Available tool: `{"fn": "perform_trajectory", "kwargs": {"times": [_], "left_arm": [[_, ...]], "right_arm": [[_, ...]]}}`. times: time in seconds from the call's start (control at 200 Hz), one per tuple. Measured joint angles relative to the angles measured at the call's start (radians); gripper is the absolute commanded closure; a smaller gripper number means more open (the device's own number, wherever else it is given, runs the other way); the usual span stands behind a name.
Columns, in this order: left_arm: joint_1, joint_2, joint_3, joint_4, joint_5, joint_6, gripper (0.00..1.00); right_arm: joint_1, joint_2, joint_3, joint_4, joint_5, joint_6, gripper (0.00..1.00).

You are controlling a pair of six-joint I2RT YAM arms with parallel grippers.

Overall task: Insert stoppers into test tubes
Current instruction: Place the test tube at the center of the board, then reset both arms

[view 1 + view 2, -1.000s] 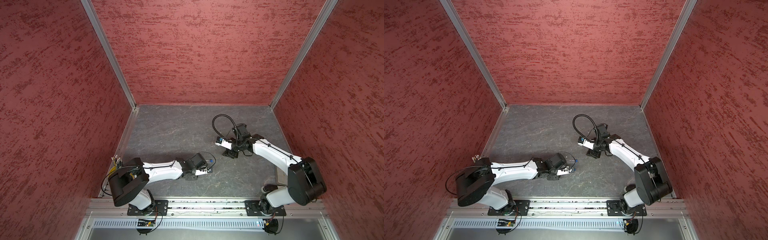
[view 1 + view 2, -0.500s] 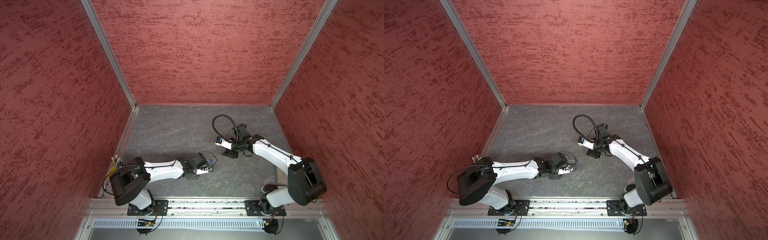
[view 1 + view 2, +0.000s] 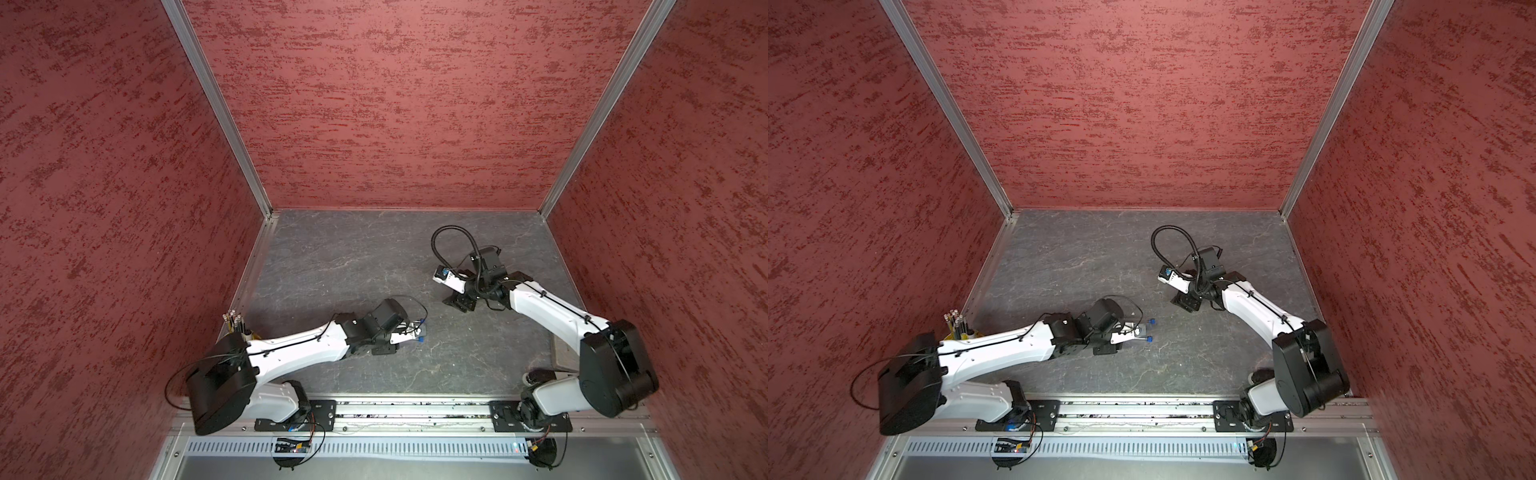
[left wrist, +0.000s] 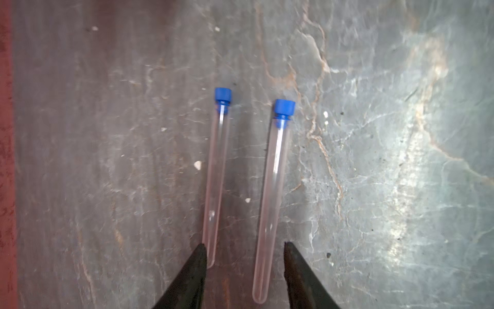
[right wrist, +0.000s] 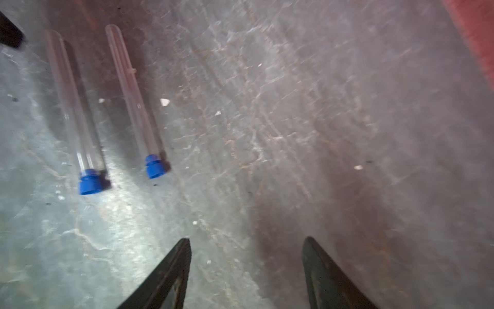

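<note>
left gripper (image 4: 245, 246): jaws apart, empty, astride round end of one test tube (image 4: 272, 192) | second test tube (image 4: 216, 174) alongside, both flat on table (image 4: 374, 160) | blue stoppers (image 4: 223, 95) seated in both mouths | right gripper (image 5: 246, 240): wide, empty, apart from tubes

An enclosed robot test cell; red panel walls (image 3: 374, 104), aluminium framing (image 3: 216, 108), arms (image 3: 299, 353) bolted to a base rail (image 3: 415, 409).

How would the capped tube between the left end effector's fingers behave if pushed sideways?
Likely rolls: the tube is round, smooth, lying flat on the table. Its wider blue stopper may make it curve. Probably light: looks empty.
</note>
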Motion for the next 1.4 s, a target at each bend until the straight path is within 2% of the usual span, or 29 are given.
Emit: {"fn": "perform_trajectory", "kwargs": {"times": [0.025,0.035,0.175,0.27,0.471,0.566,0.676,0.872,1.012,1.097,1.397], "left_arm": [[0.031,-0.032,-0.001,0.012,0.017,-0.009,0.02],[0.048,-0.047,-0.002,0.019,0.029,-0.023,0.0],[0.29,-0.208,-0.044,0.146,0.172,-0.146,0.01],[0.435,-0.269,-0.101,0.261,0.209,-0.245,0.01],[0.752,-0.299,-0.285,0.557,0.136,-0.502,0.01],[0.859,-0.282,-0.401,0.734,0.103,-0.597,0.01],[0.89,-0.19,-0.478,0.889,0.078,-0.647,0.01],[0.901,0.027,-0.513,1.172,0.049,-0.644,0.01],[0.927,0.238,-0.495,1.386,0.073,-0.626,0.01],[0.917,0.281,-0.468,1.37,0.072,-0.615,0.01],[0.936,0.278,-0.387,1.355,0.102,-0.611,0.01]], "right_arm": [[-0.01,-0.02,-0.025,0.048,0.005,0.036,0.02],[-0.013,-0.028,-0.035,0.067,0.007,0.048,0.01],[-0.055,-0.116,-0.182,0.356,0.093,0.219,0.01],[-0.085,-0.138,-0.297,0.59,0.203,0.332,0.01],[-0.191,-0.077,-0.575,1.094,0.441,0.491,0.01],[-0.224,-0.002,-0.65,1.286,0.517,0.528,0.01],[-0.246,0.042,-0.696,1.455,0.566,0.567,0.01],[-0.308,0.114,-0.749,1.72,0.581,0.628,0.01],[-0.327,0.137,-0.739,1.73,0.553,0.645,0.01],[-0.336,0.137,-0.707,1.723,0.531,0.654,0.01],[-0.352,0.137,-0.68,1.69,0.528,0.681,0.01]]}}
